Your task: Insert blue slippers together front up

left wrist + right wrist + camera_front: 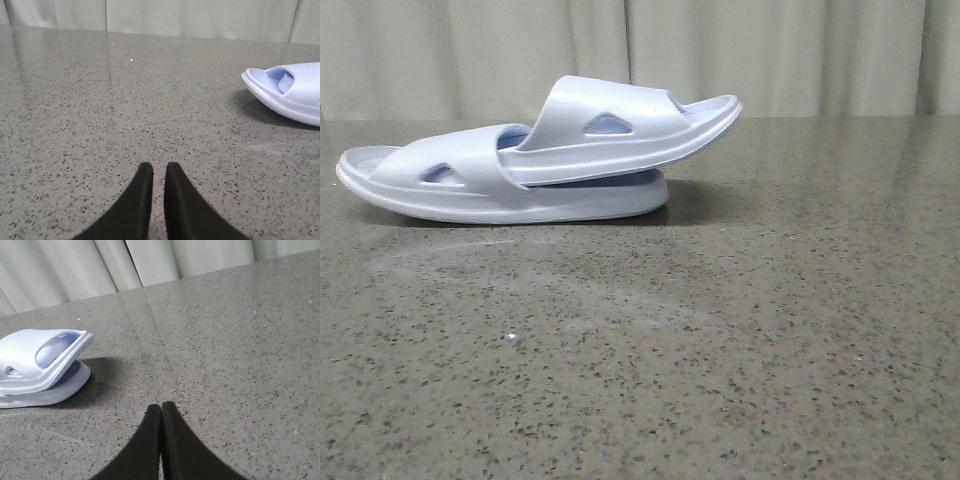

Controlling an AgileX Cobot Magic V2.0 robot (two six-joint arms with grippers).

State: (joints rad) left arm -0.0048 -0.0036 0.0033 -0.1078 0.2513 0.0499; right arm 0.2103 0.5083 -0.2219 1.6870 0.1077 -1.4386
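Toward the back of the worktop (pixel 740 330), left of centre in the front view, the blue slippers (pixel 540 150) lie already nested: the upper slipper (pixel 620 125) is pushed heel-first under the strap of the lower slipper (pixel 500 195), its free end tilted up toward 2 o'clock while the lower one sits flat on its sole. Their shared long axis runs from 9 to 3 o'clock across the front view, side-on to the robot.

Neither arm shows in that view. From the left wrist camera, the left claw (pixel 159 172) has its dark tips nearly together with only a thin gap, holding nothing, and one end of the pair (pixel 292 92) sits well apart at about 2 o'clock from the tips. From the right wrist camera, the right claw (pixel 161 412) is pressed closed, also empty, and the other end of the pair (pixel 45 365) lies at about 10 o'clock, well apart again.

So the pair sits between the two claws, each looking along the axis at one end. I can't judge which arm is nearer. By the look of it the insertion is done, and any further move would be a push or pinch in from an end.
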